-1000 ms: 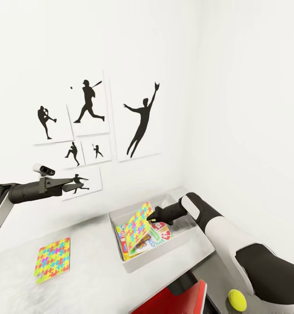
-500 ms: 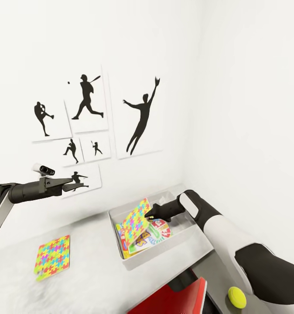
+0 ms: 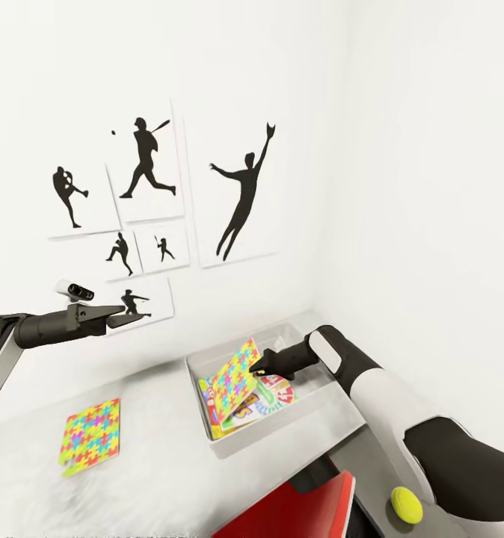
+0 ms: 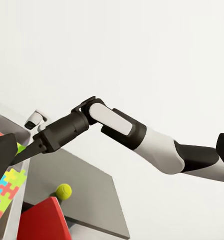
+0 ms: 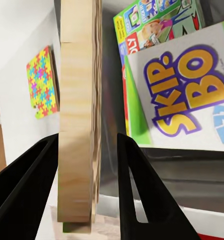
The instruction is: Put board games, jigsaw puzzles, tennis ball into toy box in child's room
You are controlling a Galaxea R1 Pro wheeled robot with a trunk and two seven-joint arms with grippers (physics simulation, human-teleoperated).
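The right claw (image 3: 258,369) is pinching 1 jigsaw puzzle (image 3: 232,379) by its edge, holding it tilted over the light-grey toy box (image 3: 286,437). In the right wrist view the puzzle's pale wooden edge (image 5: 79,115) is sitting between the 2 black fingers (image 5: 22,195). Under it, inside the box, a Skip-Bo board game (image 5: 184,97) and a green Monopoly board game (image 5: 151,22) are lying flat. A 2nd jigsaw puzzle (image 3: 90,436) is lying on the white tabletop (image 3: 155,463), well apart from the box. The tennis ball (image 3: 406,504) is resting near the right arm's elbow. The left claw (image 3: 136,317) is hovering before the sports pictures (image 3: 241,190); I cannot tell whether it is spread.
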